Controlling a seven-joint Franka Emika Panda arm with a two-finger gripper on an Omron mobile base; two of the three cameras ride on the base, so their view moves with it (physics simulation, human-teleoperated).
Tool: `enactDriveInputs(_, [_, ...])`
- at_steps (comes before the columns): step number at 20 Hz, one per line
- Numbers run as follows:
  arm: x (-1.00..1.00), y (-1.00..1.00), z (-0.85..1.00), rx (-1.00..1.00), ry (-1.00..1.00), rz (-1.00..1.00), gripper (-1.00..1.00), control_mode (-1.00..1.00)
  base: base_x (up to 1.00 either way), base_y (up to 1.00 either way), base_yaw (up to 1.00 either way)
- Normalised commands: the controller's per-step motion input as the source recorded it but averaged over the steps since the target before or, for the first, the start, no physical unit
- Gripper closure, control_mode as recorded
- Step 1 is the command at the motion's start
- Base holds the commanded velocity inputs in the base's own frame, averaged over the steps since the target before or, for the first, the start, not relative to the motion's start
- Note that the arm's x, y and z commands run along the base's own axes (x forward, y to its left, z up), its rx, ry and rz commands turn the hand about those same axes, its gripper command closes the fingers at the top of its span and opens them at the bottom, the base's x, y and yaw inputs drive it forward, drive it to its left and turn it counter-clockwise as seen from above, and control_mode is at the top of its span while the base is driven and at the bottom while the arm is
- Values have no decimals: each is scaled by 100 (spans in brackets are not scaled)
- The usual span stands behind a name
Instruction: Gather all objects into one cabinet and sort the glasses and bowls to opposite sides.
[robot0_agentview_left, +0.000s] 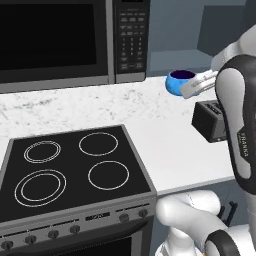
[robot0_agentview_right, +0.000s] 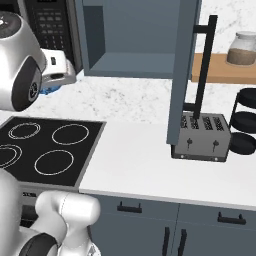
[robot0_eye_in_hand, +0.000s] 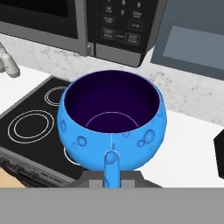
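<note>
Claw (robot0_eye_in_hand: 112, 177) grips blue cup (robot0_eye_in_hand: 112, 120) above stove (robot0_agentview_left: 75, 167)

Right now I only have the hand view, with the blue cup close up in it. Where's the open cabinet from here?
Observer: In the right base view the cabinet opens just right of the microwave, above the counter.
Operator: Anything in the way on that side?
Observer: A cabinet door with a black bar handle stands open at the compartment's right edge, with a toaster on the counter below it.
Operator: How high is the cup?
Observer: In the left base view the gripper, shut on the blue cup, holds it about level with the microwave's lower edge.
</note>
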Motion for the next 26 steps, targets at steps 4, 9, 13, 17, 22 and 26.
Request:
enactDriveInputs(4, [-28, 0, -20, 2, -9, 0, 100, -100, 0, 0, 0])
enactDriveInputs(9, [-44, 0, -14, 0, -13, 0, 100, -100, 0, 0, 0])
enactDriveInputs(13, [-43, 0, -6, 0, -12, 0, 100, -100, 0, 0, 0])
enactDriveInputs(17, [-4, 0, 0, 0, 5, 0, 100, -100, 0, 0, 0])
enactDriveInputs(22, [0, 0, 0, 0, 0, 0, 100, -100, 0, 0, 0])
enactDriveInputs(26, [0, 0, 0, 0, 0, 0, 100, -100, 0, 0, 0])
